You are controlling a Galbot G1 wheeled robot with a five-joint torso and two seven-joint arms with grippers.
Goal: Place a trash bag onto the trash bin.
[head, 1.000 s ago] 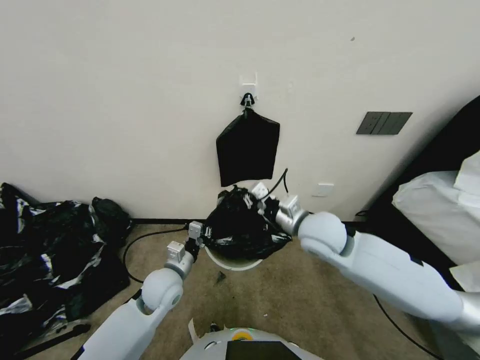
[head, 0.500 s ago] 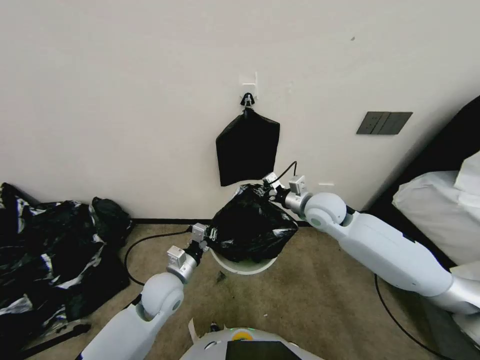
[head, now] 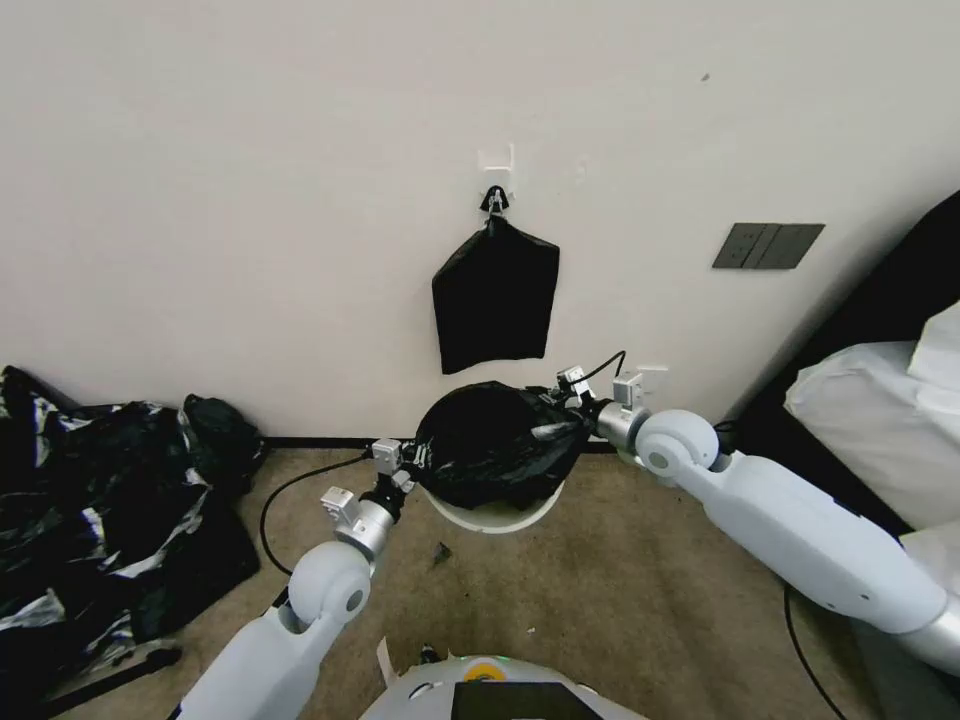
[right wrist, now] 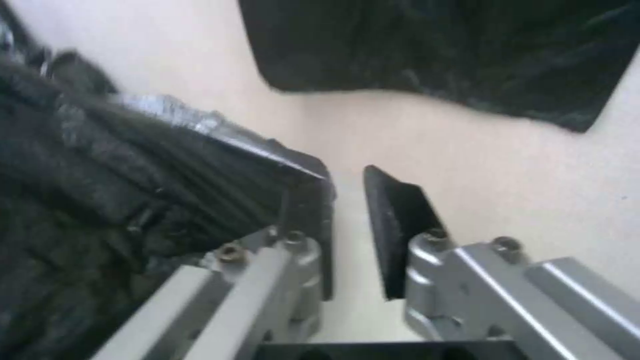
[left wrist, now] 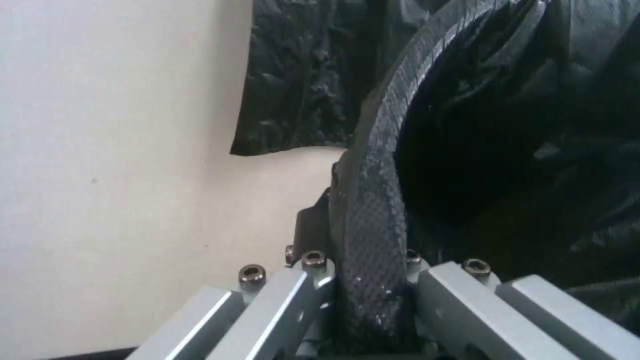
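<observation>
Beige carpet — one trash bag [head: 495, 445] over one trash bin [head: 492, 519], left gripper's [head: 412, 465] jaws gripping, right's [head: 570, 398] parted.

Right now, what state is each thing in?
trash bag: stretched open over the bin mouth, held from one side
trash bin: upright on the carpet, top covered by the bag
left tool: clamped on the bag's edge
right tool: fingers parted beside the bag

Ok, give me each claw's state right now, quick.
Left claw: shut on the trash bag, at the trash bin rim.
Right claw: open, bag draped against one finger.
</observation>
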